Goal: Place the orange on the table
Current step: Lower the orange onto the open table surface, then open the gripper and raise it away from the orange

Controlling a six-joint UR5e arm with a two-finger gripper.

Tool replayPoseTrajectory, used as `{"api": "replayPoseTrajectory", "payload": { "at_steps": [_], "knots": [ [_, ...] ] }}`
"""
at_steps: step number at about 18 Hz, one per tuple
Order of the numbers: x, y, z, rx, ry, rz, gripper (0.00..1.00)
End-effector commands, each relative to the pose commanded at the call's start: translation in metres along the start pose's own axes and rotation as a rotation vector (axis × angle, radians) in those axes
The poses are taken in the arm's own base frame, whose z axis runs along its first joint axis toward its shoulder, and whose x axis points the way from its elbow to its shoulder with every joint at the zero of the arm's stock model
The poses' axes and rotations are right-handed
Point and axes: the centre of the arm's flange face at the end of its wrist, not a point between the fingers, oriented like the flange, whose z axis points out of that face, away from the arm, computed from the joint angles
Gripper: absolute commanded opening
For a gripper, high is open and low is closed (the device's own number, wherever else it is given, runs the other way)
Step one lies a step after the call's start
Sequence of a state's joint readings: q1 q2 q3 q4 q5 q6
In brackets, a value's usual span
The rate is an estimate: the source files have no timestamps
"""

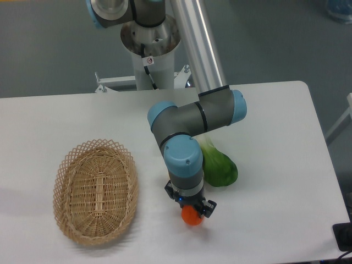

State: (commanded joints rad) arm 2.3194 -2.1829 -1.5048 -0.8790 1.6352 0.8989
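The orange [192, 216] is small and bright orange. It sits between the fingers of my gripper [192, 212], near the front of the white table [275, 137]. The gripper points straight down and looks shut on the orange. The orange is at or just above the tabletop; I cannot tell whether it touches. The gripper body hides the top of the orange.
An oval wicker basket [95, 190] stands to the left of the gripper, with nothing in it. A large green leafy vegetable lies just behind and to the right of the gripper, partly hidden by the arm. The table's front edge is close below the orange.
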Motion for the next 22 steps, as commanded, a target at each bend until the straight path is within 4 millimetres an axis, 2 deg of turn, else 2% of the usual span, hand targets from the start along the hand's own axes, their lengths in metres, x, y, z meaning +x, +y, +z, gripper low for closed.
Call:
{"api": "replayPoseTrajectory", "payload": {
  "at_steps": [3, 7, 8, 12, 18, 22],
  "knots": [
    [0.000, 0.000, -0.001, 0.001, -0.001, 0.000, 0.91],
    [0.000, 0.001, -0.006, 0.006, -0.005, 0.000, 0.95],
    [0.000, 0.000, -0.009, 0.008, -0.007, -0.001, 0.99],
    [-0.012, -0.009, -0.035, 0.059, -0.047, -0.004, 1.00],
    [-0.028, -0.006, -0.082, 0.109, -0.099, -0.007, 1.00],
    [-0.042, 0.009, -0.108, 0.151, -0.079, -0.019, 1.00]
  ]
}}
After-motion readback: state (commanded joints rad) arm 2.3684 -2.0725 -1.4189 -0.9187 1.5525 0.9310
